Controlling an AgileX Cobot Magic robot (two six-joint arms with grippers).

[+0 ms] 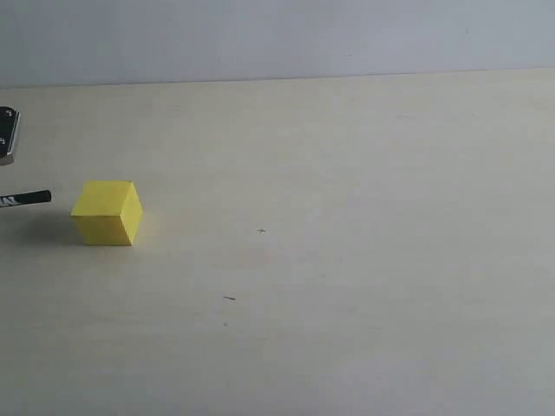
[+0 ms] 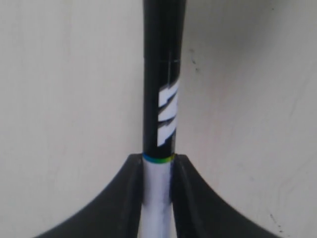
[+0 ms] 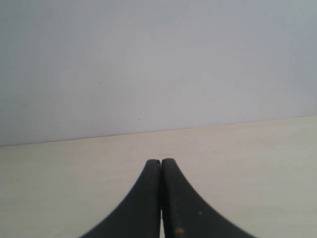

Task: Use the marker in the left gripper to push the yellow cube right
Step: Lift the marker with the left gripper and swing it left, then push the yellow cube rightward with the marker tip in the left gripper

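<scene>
A small bright yellow cube [image 1: 107,212] rests on the pale table at the left of the exterior view. The marker [image 1: 26,198] pokes in from the left edge, its black tip a short gap from the cube's left side. In the left wrist view my left gripper [image 2: 158,159] is shut on the marker [image 2: 163,89], the white barrel pinched between the black fingers [image 2: 131,193] and the black capped end sticking out ahead. The cube does not show in that view. My right gripper [image 3: 161,161] is shut on nothing, above bare table.
A grey metal part [image 1: 7,134] of the left arm shows at the exterior view's left edge. The pale table [image 1: 347,217] stretches to the right of the cube, ending at a light wall [image 1: 277,35] at the back.
</scene>
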